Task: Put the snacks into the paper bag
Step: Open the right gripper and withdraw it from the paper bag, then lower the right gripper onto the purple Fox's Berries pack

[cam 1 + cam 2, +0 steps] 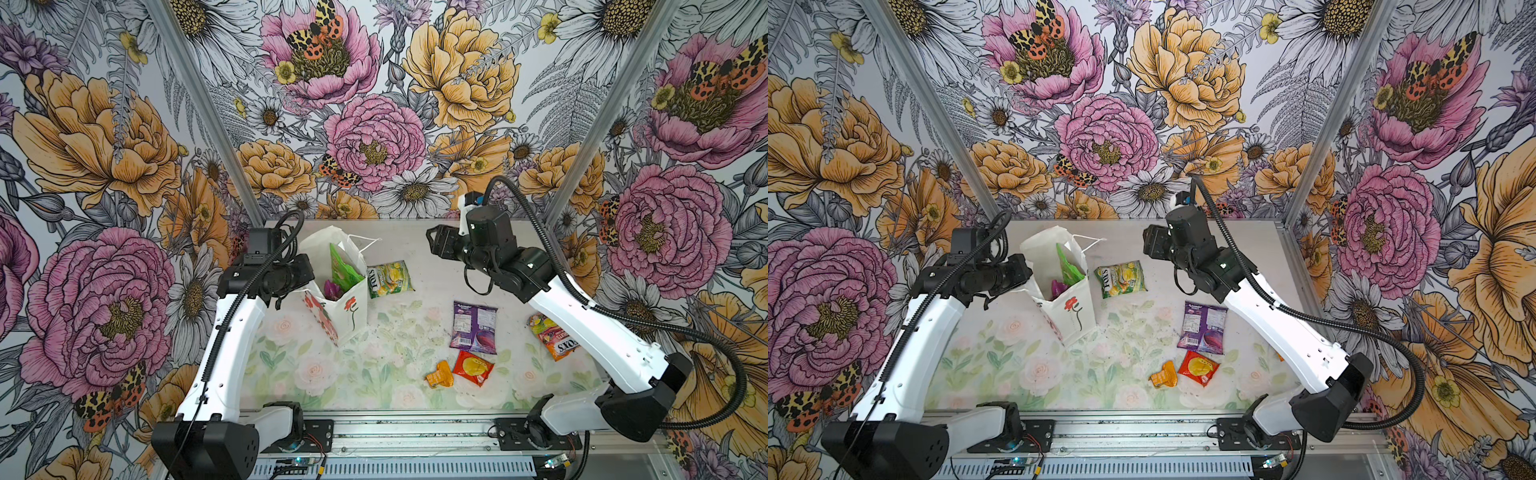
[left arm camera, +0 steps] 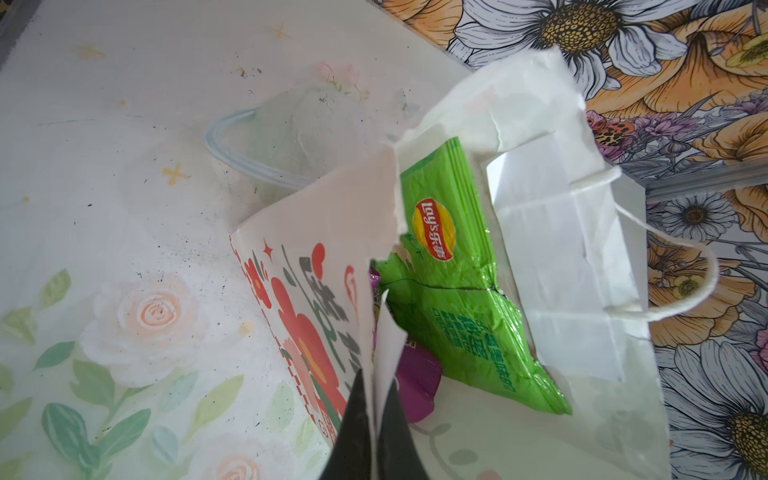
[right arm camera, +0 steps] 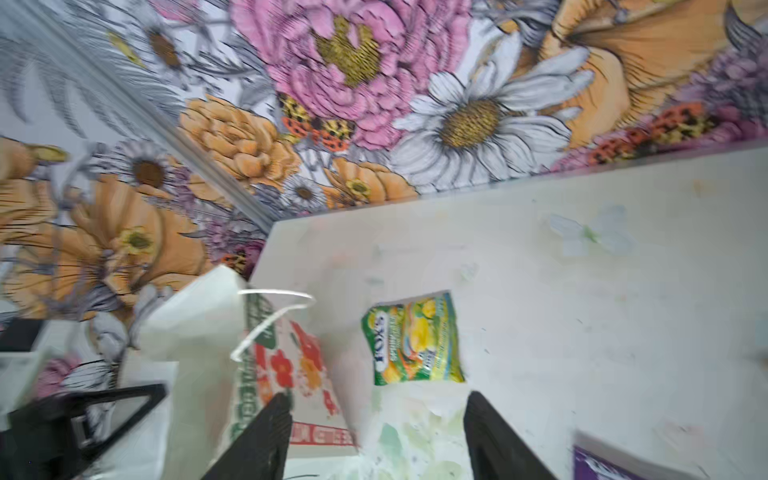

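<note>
Paper bag [image 1: 351, 309], tall, white, red flower drawn on side: upright at rear left of pale table [image 1: 415, 249], rim pinched in closed left gripper [image 2: 376, 374], containing large light-green crinkly packet [image 2: 449, 291]. Green-yellow FOX'S packet [image 1: 390, 278] lies just beside it. Right gripper [image 3: 378, 397]: jaws wide, empty.

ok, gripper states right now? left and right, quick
Left gripper: shut on the rim of the paper bag.
Right gripper: open, holding nothing.
</note>
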`<control>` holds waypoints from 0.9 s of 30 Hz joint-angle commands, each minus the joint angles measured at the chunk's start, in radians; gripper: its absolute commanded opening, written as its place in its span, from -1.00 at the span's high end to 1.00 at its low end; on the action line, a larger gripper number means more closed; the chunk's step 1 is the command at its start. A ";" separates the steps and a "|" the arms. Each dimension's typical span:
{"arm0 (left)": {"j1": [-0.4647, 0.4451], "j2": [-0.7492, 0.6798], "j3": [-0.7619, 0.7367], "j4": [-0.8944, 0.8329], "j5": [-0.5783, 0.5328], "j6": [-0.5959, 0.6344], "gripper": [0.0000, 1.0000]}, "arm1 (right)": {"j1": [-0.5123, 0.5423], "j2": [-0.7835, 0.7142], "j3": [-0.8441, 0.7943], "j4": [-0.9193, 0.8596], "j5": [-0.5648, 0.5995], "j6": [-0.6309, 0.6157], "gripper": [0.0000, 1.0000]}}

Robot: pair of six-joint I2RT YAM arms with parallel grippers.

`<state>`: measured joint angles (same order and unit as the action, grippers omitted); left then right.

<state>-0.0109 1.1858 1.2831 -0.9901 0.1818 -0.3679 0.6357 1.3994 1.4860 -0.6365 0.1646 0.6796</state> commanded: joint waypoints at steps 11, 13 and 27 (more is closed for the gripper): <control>0.013 -0.057 -0.075 0.131 0.032 0.050 1.00 | -0.232 -0.199 -0.555 -0.103 -0.052 0.137 -0.95; 0.015 -0.059 -0.083 0.139 0.033 0.052 1.00 | -0.237 -0.200 -0.602 -0.109 -0.055 0.149 -0.95; 0.027 -0.076 -0.125 0.169 0.037 0.061 1.00 | -0.217 -0.082 -0.731 -0.026 -0.156 0.232 -0.95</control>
<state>0.0029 1.1378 1.1728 -0.8646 0.2008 -0.3325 0.4088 1.3010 0.7609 -0.7082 0.0311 0.8818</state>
